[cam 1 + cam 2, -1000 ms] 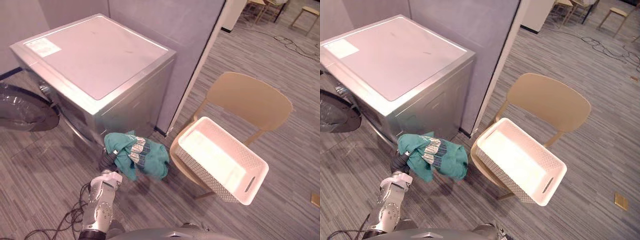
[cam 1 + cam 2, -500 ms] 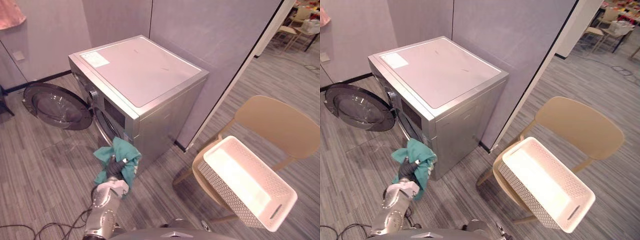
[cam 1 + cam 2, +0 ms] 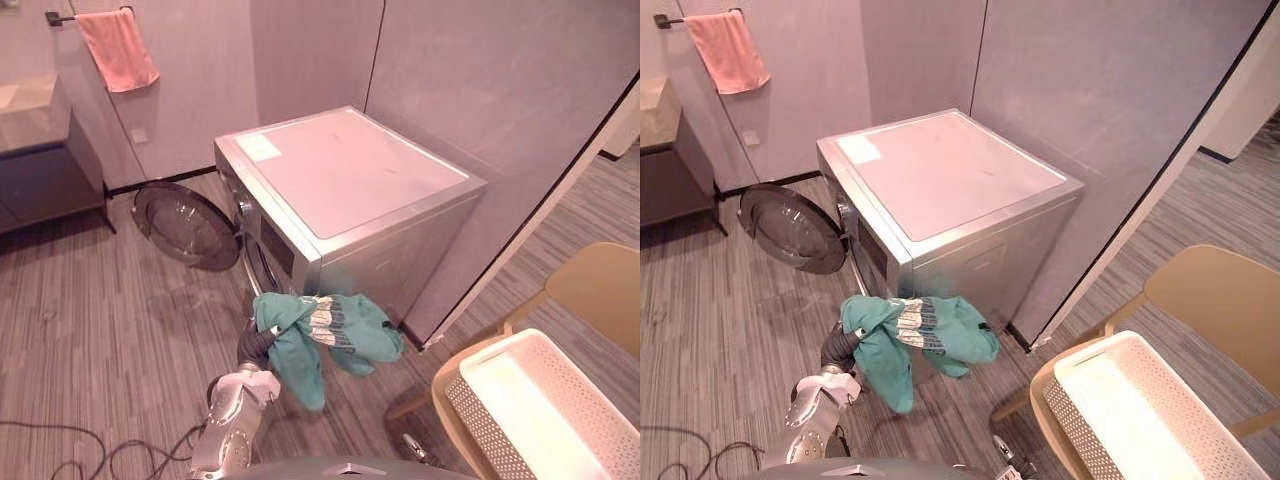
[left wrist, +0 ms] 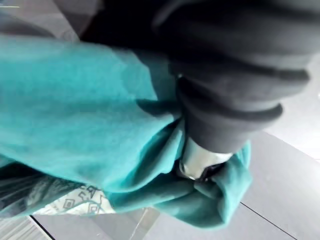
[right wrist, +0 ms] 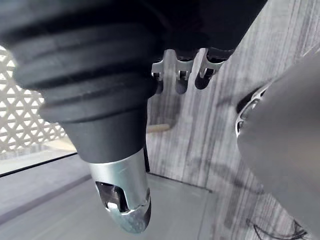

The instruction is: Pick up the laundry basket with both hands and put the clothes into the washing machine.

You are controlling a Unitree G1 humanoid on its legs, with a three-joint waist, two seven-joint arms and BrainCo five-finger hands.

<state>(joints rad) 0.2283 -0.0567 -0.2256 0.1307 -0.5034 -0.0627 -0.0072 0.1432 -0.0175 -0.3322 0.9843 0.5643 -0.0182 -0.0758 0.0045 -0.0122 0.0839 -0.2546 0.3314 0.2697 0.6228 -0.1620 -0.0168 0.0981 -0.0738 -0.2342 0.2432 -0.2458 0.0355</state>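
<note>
silver-grey left arm [image 3: 232,430] dotted with small dark holes, left hand [image 3: 256,345] under dark ribbed cover, right hand [image 5: 122,195] with black ribbed cover, silver dark-tipped fingers [image 5: 179,70]

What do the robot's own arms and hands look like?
The left arm is silver-grey and rounded. The left hand and the right hand each have a dark ribbed cover over the wrist, like a bellows. The right hand's fingers are silver with dark tips.
</note>
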